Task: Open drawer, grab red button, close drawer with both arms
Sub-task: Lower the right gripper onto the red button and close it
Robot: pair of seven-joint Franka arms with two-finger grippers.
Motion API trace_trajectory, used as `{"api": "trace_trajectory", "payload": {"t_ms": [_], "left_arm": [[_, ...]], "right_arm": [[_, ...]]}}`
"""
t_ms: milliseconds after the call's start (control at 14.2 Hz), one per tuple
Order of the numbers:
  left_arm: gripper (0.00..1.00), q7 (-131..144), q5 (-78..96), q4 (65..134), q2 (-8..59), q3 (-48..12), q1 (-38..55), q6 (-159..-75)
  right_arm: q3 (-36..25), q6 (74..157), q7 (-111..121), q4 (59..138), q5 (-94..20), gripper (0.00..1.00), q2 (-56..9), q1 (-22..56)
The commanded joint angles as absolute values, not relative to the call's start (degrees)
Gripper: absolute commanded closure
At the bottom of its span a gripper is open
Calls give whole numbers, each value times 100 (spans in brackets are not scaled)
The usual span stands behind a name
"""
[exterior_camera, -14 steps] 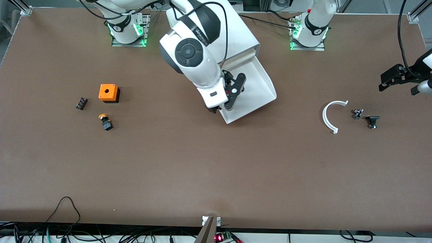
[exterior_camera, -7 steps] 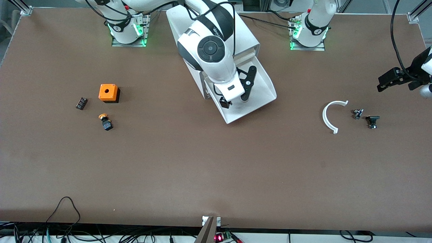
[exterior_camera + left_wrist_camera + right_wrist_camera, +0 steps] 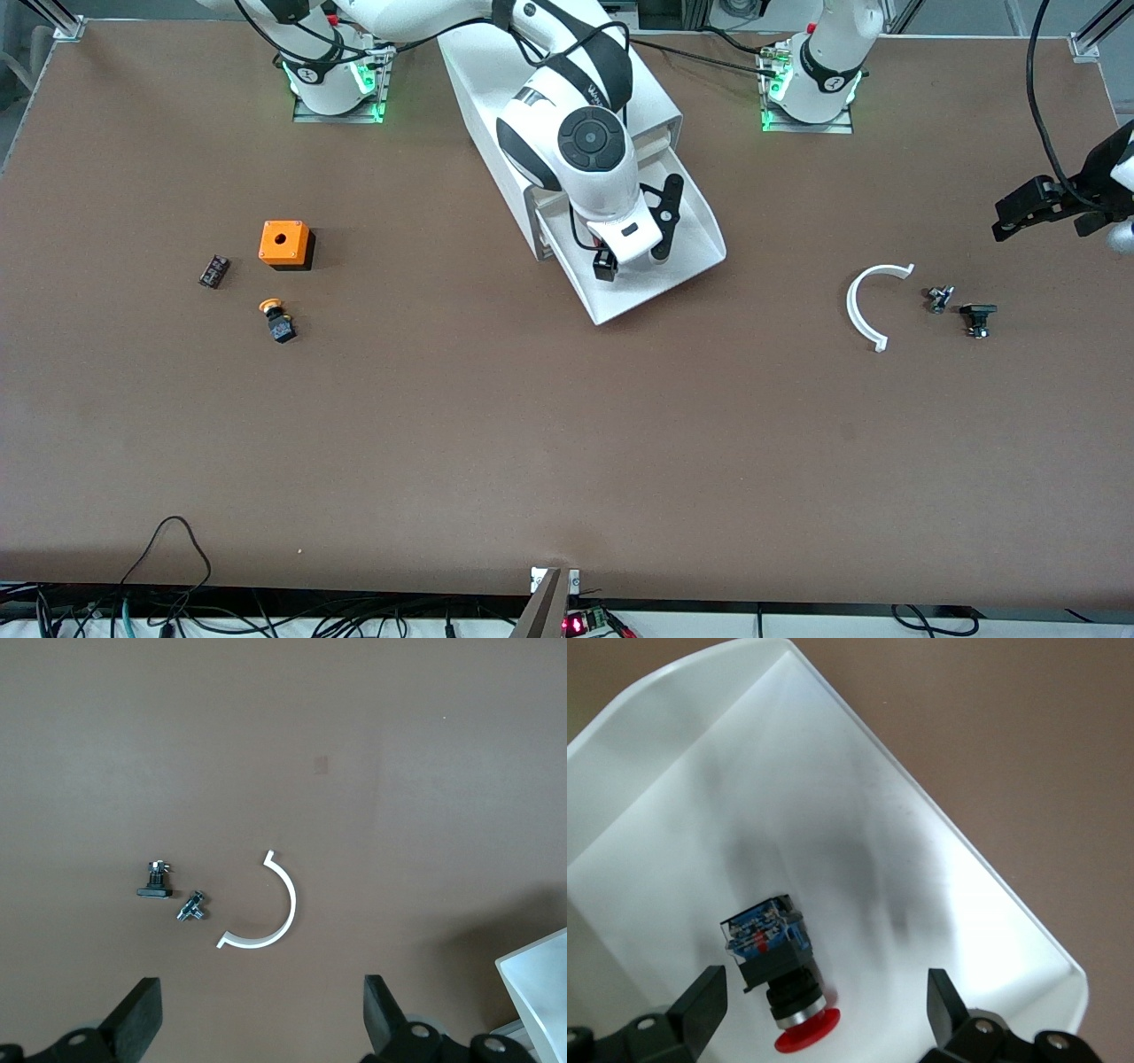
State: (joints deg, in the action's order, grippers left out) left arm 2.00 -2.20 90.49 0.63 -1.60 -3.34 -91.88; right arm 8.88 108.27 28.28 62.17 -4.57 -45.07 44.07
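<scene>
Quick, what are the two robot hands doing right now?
Left hand: open, holding nothing, over bare table.
Right hand: open, over the button in the drawer.

A robotics lab: two bolted-down arms [image 3: 567,133] on a brown table [image 3: 532,443], aluminium framing [image 3: 62,22], loose cables [image 3: 168,549].

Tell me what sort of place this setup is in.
Most likely a robotics lab bench: two arms bolted to a brown table, small electrical parts such as the button in the open drawer, and loose cables along the table's edge.
</scene>
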Motion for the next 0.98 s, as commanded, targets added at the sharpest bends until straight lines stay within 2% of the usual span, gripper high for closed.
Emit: {"api": "trace_trajectory", "payload": {"t_ms": [0,633,915], "left_arm": [[0,299,-387,8772,176,-158,-299,-9079],[0,299,-316,9097,-149,-255,-352,-9255],[0,299,-308,9070,-149,-272,-360,-9246]], "right_arm": [[817,10723,2935,6021,-378,0,-4684,4570],[817,10503,3181,6038,-185,0,-4808,4737],[817,10547,3190,6029,53,11,-4852,4843]]}}
